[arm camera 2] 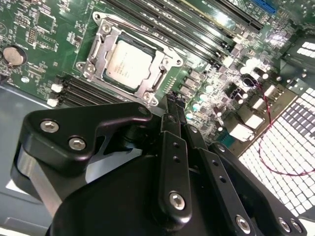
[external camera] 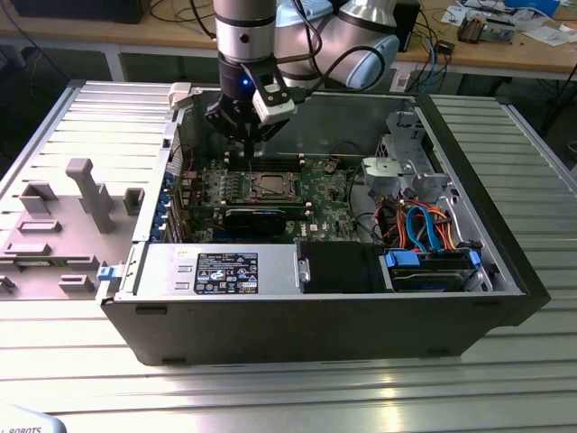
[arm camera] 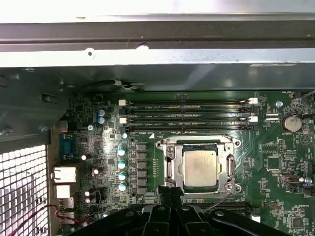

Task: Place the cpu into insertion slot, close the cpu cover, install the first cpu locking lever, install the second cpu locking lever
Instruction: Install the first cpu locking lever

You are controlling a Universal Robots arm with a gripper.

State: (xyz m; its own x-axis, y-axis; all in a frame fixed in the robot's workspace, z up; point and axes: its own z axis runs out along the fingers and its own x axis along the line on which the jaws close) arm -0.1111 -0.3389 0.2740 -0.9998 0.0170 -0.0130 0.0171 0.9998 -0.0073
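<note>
The cpu (arm camera: pixel 199 168) (arm camera 2: pixel 129 64), a square chip with a silvery top, lies flat in the insertion slot (external camera: pixel 270 187) on the green board. The cpu cover (arm camera: pixel 170 167) (arm camera 2: pixel 96 55), a silvery frame, lies down around the chip, whose top shows through its window. My gripper (external camera: pixel 245 144) hangs over the board just beside the socket, on the side of the memory slots in the exterior view. In both wrist views its black fingertips (arm camera: pixel 170 191) (arm camera 2: pixel 171 101) stand pressed together at the socket's edge, shut and holding nothing.
Long black memory slots (arm camera: pixel 187 118) run beside the socket. A black card (external camera: pixel 257 216), a power supply (external camera: pixel 225 271) and a drive bay with orange and blue cables (external camera: pixel 424 230) fill the open case. Its metal walls (external camera: pixel 297 117) surround the board. A grey fixture tray (external camera: pixel 63 225) lies outside.
</note>
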